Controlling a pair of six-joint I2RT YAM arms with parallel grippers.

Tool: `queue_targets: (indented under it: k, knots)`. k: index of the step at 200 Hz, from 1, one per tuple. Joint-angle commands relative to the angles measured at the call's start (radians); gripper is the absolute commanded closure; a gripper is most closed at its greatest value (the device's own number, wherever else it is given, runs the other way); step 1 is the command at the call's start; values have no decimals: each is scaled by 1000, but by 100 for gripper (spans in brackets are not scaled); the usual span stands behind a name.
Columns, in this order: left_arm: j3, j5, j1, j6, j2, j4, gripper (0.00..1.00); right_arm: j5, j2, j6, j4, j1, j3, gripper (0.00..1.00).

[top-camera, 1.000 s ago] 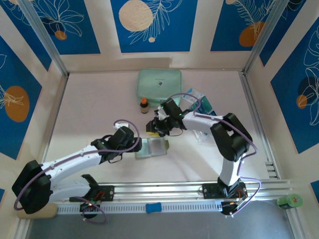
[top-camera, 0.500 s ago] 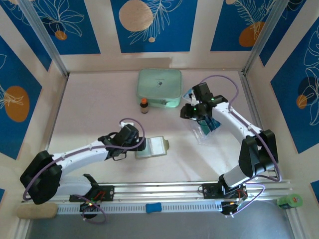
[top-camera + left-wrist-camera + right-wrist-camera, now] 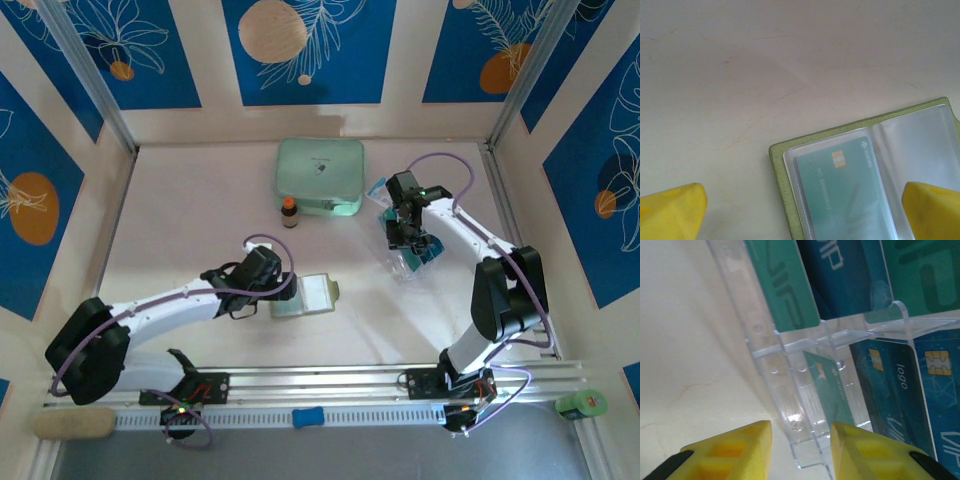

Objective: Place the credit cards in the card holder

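Observation:
The card holder (image 3: 312, 295) lies open on the table, olive-green with clear pockets. In the left wrist view a teal credit card (image 3: 845, 195) sits inside the card holder's (image 3: 780, 185) left pocket. My left gripper (image 3: 281, 290) (image 3: 802, 212) hovers open over the holder's left half, its yellow fingertips (image 3: 670, 212) set wide apart. Blue and teal credit cards (image 3: 420, 250) (image 3: 900, 390) stand in a clear plastic rack (image 3: 404, 264) (image 3: 790, 405) at the right. My right gripper (image 3: 407, 235) (image 3: 800, 450) is over the rack's corner, jaws partly open, one teal card (image 3: 832, 390) just ahead, nothing gripped.
A mint-green zip case (image 3: 318, 175) lies at the back centre, with a small brown bottle (image 3: 289, 212) in front of it. The metal frame rail (image 3: 350, 385) runs along the near edge. A green object (image 3: 580, 404) sits outside the frame at the lower right.
My right arm swung from just behind the card holder to the card rack at the right and its jaws narrowed slightly. My left gripper edged right towards the holder.

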Motion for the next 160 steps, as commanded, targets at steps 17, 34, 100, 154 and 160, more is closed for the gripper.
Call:
queue_targets:
  k: [17, 34, 100, 154, 160]
  knots:
    - [24, 18, 2, 1, 23, 10, 0, 106, 33, -26, -49, 10, 40, 65]
    - [29, 23, 2, 2, 34, 12, 0, 133, 42, -26, -56, 12, 40, 65]
    - [44, 26, 1, 10, 52, 18, 0, 147, 63, -25, -54, 19, 27, 67]
    - [41, 25, 1, 9, 47, 15, 0, 146, 80, -27, -42, 24, 8, 73]
    - [40, 23, 1, 10, 46, 15, 0, 146, 79, -27, -42, 24, 6, 74]
